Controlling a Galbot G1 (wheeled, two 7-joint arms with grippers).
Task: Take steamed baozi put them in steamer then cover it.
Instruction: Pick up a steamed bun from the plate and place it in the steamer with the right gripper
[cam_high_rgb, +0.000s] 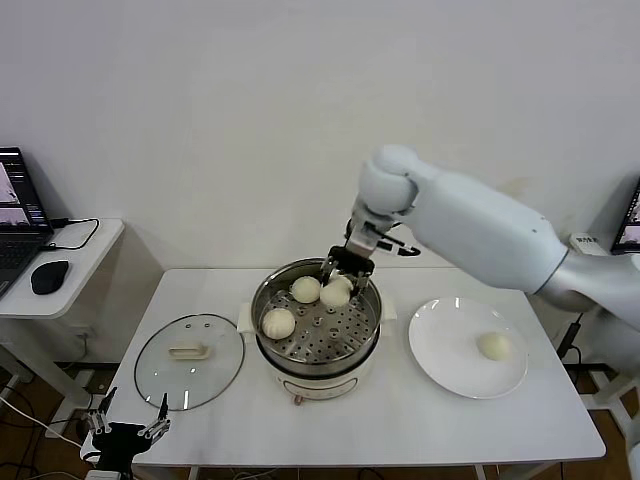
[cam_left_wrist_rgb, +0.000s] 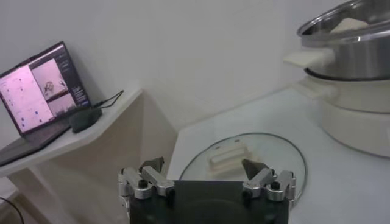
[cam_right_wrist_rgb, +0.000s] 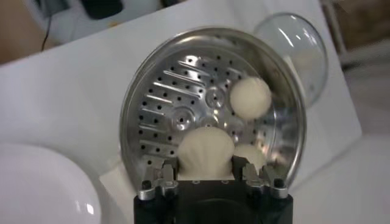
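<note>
The steamer (cam_high_rgb: 325, 338) stands mid-table with its perforated tray (cam_right_wrist_rgb: 177, 103) showing. Two steamed baozi (cam_high_rgb: 278, 322) (cam_high_rgb: 305, 289) lie on the tray. My right gripper (cam_high_rgb: 338, 280) hangs just over the tray's far side, shut on a third baozi (cam_right_wrist_rgb: 206, 149). One more baozi (cam_high_rgb: 494, 346) rests on the white plate (cam_high_rgb: 445, 325) to the right. The cover (cam_high_rgb: 215, 370), a clear glass lid with a cream handle, lies flat on the table left of the steamer. My left gripper (cam_high_rgb: 128, 418) waits open, low off the table's front left corner, with nothing between its fingers (cam_left_wrist_rgb: 253, 167).
A side desk at the left holds a laptop (cam_left_wrist_rgb: 36, 91) and a black mouse (cam_high_rgb: 49, 276). The white table (cam_high_rgb: 400, 425) has bare surface in front of the steamer and plate. A second laptop's edge (cam_high_rgb: 630, 225) shows at the far right.
</note>
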